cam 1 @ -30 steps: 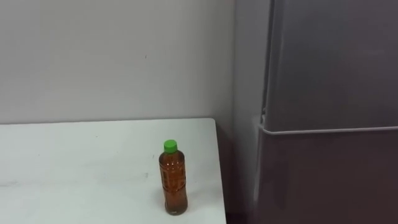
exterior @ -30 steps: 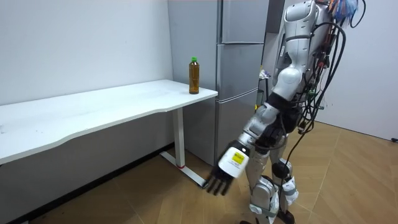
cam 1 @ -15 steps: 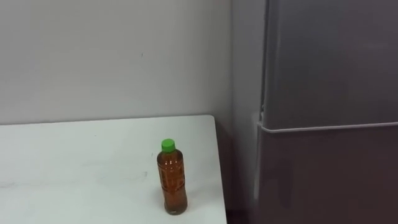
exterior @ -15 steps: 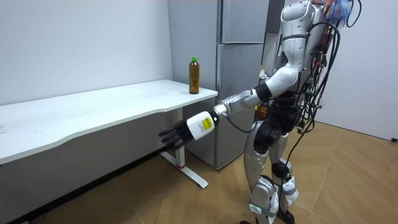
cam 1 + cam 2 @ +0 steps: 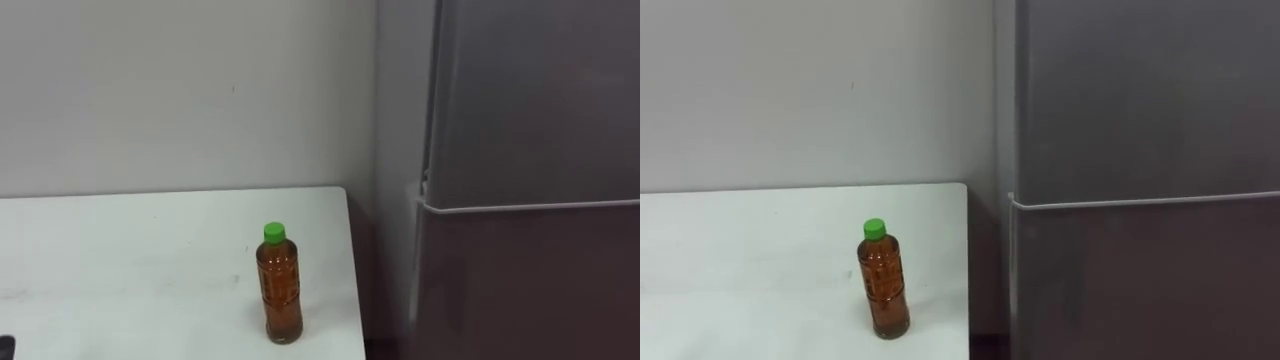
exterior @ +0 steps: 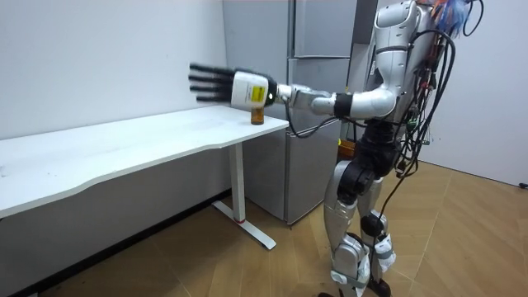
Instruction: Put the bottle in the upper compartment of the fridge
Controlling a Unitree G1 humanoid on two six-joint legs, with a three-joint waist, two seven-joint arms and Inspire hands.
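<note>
Amber bottle [image 5: 281, 295] upright on white surface [image 5: 120, 260] near the closed fridge [image 5: 530, 150], not yet grasped; left hand [image 6: 216, 85] aloft, fingers spread, empty; grasping, door opening, placing all outstanding.

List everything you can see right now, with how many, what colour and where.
bottle: one, amber liquid with a green cap, upright near the table's right end, close to the fridge
table: one, white, against the wall, left of the fridge
fridge: one, grey, upper and lower doors both shut
wall: pale grey, behind the table
floor: wood pattern, brown
left hand: one, dark fingers straight, held out above table height, holding nothing
</note>
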